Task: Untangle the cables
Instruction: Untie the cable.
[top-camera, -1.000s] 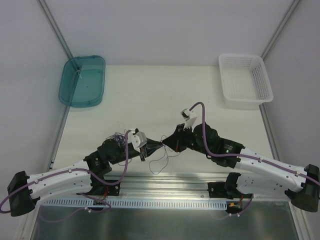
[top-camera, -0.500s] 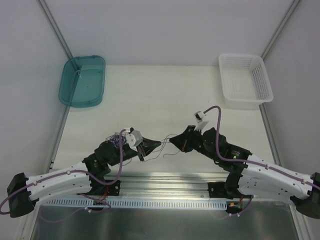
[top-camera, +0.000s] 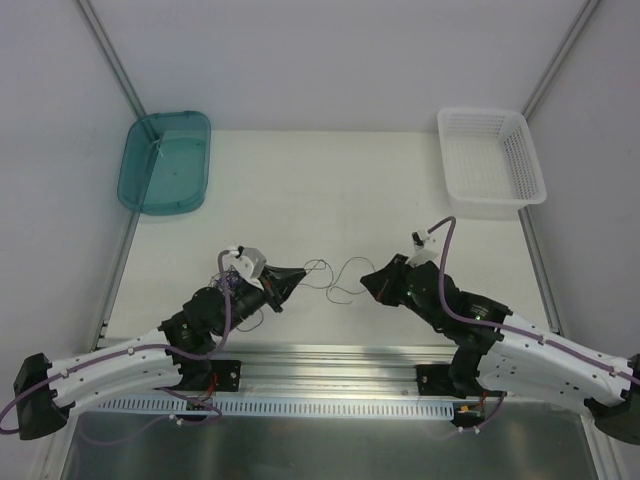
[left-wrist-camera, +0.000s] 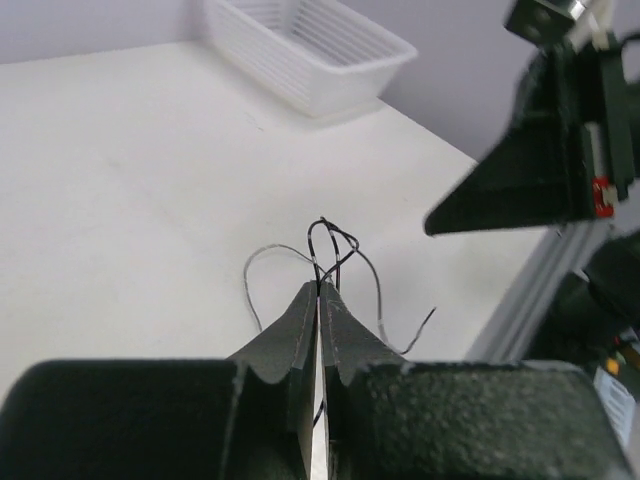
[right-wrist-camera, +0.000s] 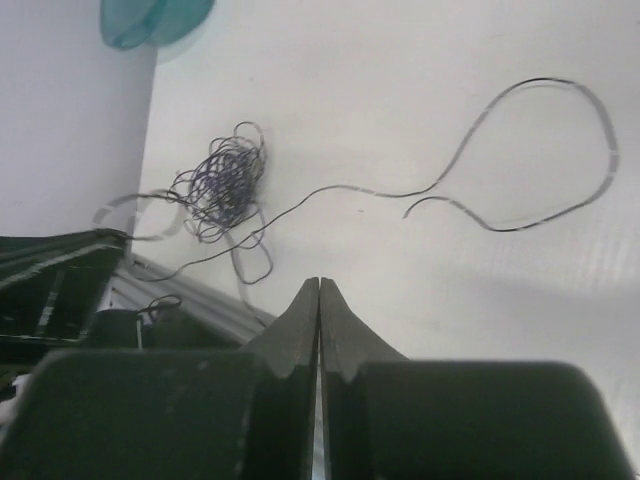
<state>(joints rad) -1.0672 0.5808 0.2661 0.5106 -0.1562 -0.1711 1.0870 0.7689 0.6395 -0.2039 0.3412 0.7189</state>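
Pinching one wiry strand (left-wrist-camera: 311, 245), the left gripper (left-wrist-camera: 318, 290) faces the right gripper (right-wrist-camera: 318, 285), pressed together and seemingly empty; the feather-light, springy cables (right-wrist-camera: 225, 180) look best nipped near a loose end.

Both arms are stretched in low from the near edge, I see them angled toward each other; left arm (top-camera: 120, 355) runs up and right, right arm (top-camera: 545, 350) up and left; left tool (left-wrist-camera: 319, 290) has its jaws pressed together, a strand of the cables (left-wrist-camera: 330, 240) pinched at the tips; right tool (right-wrist-camera: 319, 285) jaws flush together; tool tips point at each other, near, apart.
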